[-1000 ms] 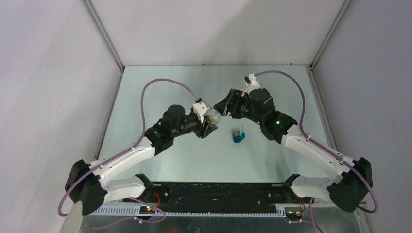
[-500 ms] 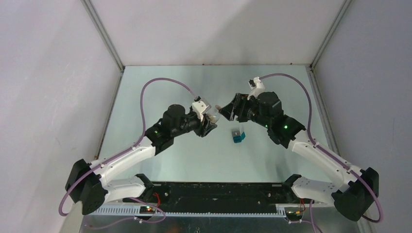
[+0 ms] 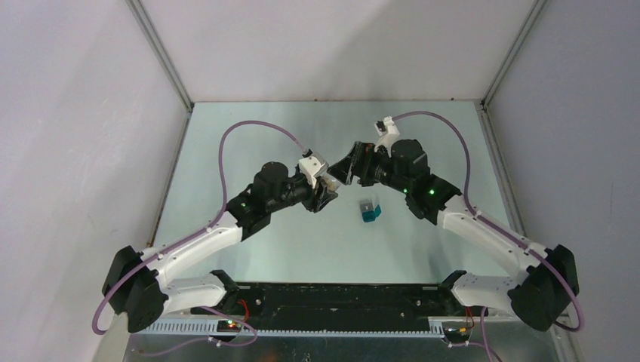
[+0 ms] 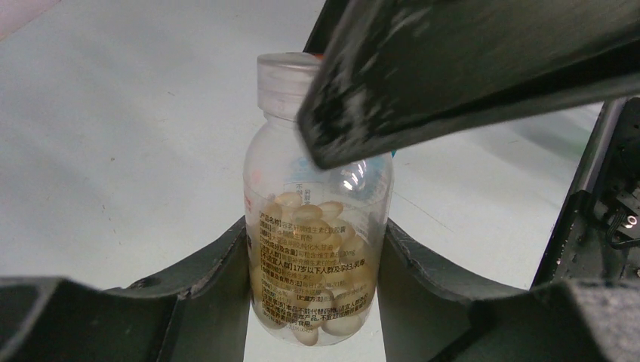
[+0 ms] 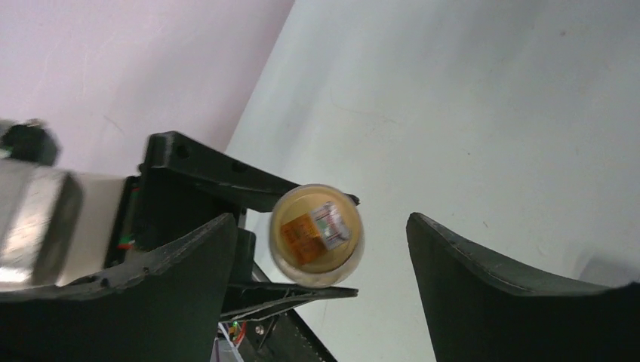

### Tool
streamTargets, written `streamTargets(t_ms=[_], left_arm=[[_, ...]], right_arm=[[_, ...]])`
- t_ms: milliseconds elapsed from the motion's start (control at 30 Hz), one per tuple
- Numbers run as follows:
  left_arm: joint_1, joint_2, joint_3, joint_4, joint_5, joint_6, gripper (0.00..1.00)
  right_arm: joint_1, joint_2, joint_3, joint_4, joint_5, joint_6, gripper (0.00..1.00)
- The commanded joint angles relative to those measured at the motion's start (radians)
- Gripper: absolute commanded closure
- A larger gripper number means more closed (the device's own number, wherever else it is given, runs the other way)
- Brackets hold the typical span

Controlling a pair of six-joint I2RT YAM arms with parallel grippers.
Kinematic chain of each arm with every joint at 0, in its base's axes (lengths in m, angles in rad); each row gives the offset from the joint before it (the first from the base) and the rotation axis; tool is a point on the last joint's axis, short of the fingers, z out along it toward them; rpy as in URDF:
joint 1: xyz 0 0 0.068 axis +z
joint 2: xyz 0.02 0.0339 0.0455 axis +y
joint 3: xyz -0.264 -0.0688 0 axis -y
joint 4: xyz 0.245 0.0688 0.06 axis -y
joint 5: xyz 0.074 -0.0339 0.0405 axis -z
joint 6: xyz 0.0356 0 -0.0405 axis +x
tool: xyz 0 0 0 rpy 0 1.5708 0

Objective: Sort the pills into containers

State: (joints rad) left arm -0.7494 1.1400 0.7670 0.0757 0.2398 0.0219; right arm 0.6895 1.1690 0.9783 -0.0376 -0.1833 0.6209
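Pills (image 4: 306,207) half-fill a bottle (image 4: 317,249) we judge light and slippery, clamped in our left tool (image 4: 313,260); our right tool (image 5: 317,226) gapes at the cap (image 4: 290,75), its best hold.

The left arm (image 3: 189,253) runs from the lower left of the top view up toward the centre, elbow bent, with the left gripper (image 3: 324,194) pointing right. Its 2 fingers (image 4: 204,286) are clamped on the sides of a pill bottle (image 4: 317,226). The right arm (image 3: 483,230) reaches in from the lower right, and the right gripper (image 3: 341,170) points left, facing the other. Its 2 fingers (image 5: 173,279) are spread wide, 1 on each side of the bottle's top, with a gap on both sides.
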Motion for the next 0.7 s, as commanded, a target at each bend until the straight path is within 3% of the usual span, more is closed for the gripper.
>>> streamTargets(t_ms=[0, 233, 333, 433, 500, 567, 667], left_arm=[[0.004, -0.007, 0.036, 0.051, 0.013, -0.014, 1.00], [0.006, -0.007, 0.038, 0.048, 0.006, -0.014, 1.00], [0.006, -0.003, 0.039, 0.043, 0.005, -0.014, 1.00], [0.007, 0.000, 0.041, 0.044, 0.006, -0.014, 1.00], [0.006, 0.002, 0.041, 0.044, 0.007, -0.014, 1.00], [0.006, 0.004, 0.041, 0.041, 0.008, -0.014, 1.00], [0.005, 0.004, 0.042, 0.036, 0.009, -0.014, 1.00]], right_arm=[[-0.005, 0.056, 0.047, 0.042, -0.044, 0.035, 0.16], [-0.010, 0.056, 0.047, 0.042, -0.043, 0.055, 0.47], [-0.014, 0.045, 0.048, 0.042, -0.042, 0.048, 0.44], [-0.019, 0.039, 0.048, 0.044, -0.051, 0.049, 0.27], [-0.022, 0.037, 0.048, 0.048, -0.057, 0.051, 0.23], [-0.026, 0.034, 0.048, 0.057, -0.064, 0.061, 0.28], [-0.036, 0.036, 0.048, 0.062, -0.077, 0.081, 0.45]])
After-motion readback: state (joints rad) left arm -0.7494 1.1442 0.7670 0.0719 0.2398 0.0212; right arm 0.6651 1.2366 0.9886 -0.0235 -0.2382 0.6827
